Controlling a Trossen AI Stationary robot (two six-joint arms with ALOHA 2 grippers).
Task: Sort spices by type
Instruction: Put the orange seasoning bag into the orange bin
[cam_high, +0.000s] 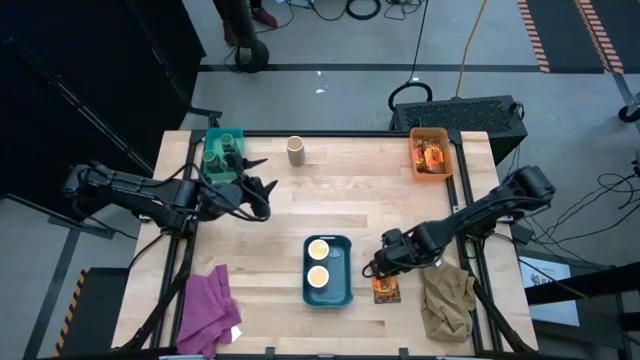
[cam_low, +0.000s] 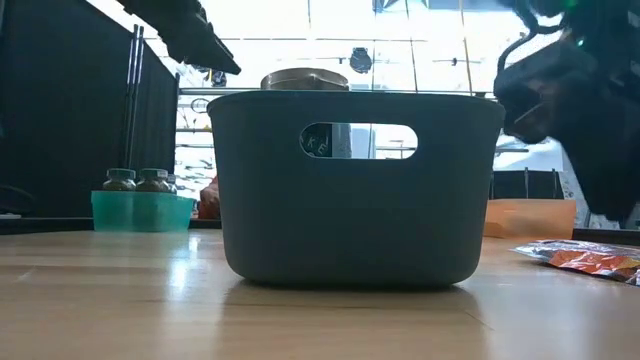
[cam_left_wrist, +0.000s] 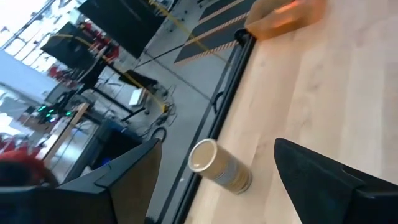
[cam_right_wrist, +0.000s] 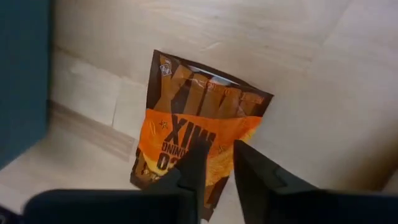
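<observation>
Packet pickup, by the looks of it: right hand (cam_high: 378, 268) hovering just above the orange-and-black packet (cam_high: 385, 289) lying flat on the surface (cam_high: 380, 190), beside the khaki cloth (cam_high: 447, 300). Fingers nearly together, nothing between them. Probably needs to spread wider, drop lower, pinch an edge, then carry over to the orange bin (cam_high: 431, 153), already holding a packet. Left hand (cam_high: 262, 187) wide open and empty, parked by the green bin (cam_high: 223, 152) with its green jars. Blue bin (cam_high: 328, 270) has two cream-topped jars. One more cream-topped jar (cam_high: 295, 150) standing loose near the far edge.
</observation>
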